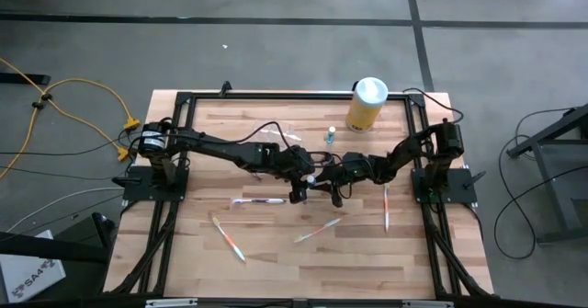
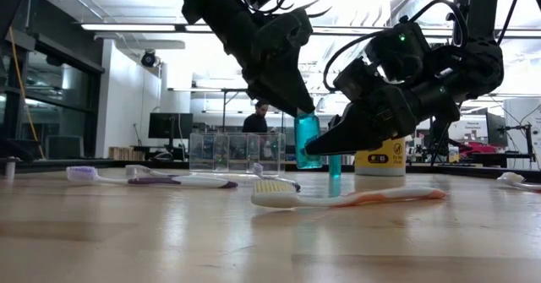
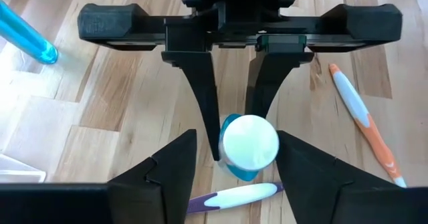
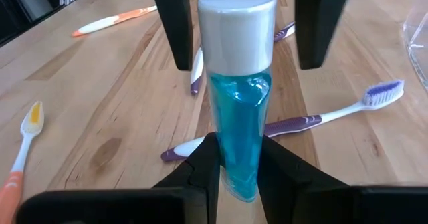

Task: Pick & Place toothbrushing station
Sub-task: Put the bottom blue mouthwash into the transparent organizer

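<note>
At mid-table, the right gripper (image 4: 237, 160) holds a blue liquid bottle with a white cap (image 4: 239, 83) near its base, jaws narrow on it. The left gripper (image 3: 235, 158) stands above the cap, its jaws wide on either side and not touching — a handover, by the look of it. The toothbrushing station (image 2: 236, 153) — a clear compartmented holder — sits on the table (image 1: 276, 262) behind the grippers, well apart from the yellow canister (image 1: 366, 104). Purple toothbrush (image 4: 281, 125) and orange toothbrush (image 3: 364, 120) lie loose. Judgement: the station is light, stiff, thin-walled and slick; it would skid or crack under a hard pinch. Best hold: one wall at the rim, gentle closure.
</note>
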Motion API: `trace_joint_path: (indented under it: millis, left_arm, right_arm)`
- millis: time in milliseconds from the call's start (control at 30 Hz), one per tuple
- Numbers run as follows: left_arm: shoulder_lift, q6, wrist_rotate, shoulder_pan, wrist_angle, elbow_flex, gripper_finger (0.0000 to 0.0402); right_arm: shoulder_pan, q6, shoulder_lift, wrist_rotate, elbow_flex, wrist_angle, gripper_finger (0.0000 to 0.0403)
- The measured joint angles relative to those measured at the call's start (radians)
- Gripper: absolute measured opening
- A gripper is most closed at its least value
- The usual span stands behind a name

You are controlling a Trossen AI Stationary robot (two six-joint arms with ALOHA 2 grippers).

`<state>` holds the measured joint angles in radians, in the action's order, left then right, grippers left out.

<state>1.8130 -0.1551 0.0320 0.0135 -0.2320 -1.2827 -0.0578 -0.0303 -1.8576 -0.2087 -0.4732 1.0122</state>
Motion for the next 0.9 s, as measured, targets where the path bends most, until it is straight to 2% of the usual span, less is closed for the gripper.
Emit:
trace_joint_path:
  millis: [233, 900]
  left_arm:
    - [0.0, 0.002, -0.008, 0.0, 0.003, 0.0, 0.0159]
    - [0.009, 0.001, -0.037, 0.0, -0.01, 0.0, 0.0166]
  right_arm:
    - [0.0, 0.0, 0.0, 0.0, -0.001, 0.001, 0.0068]
    - [0.0, 0.004, 0.0, -0.002, -0.019, -0.014, 0.0068]
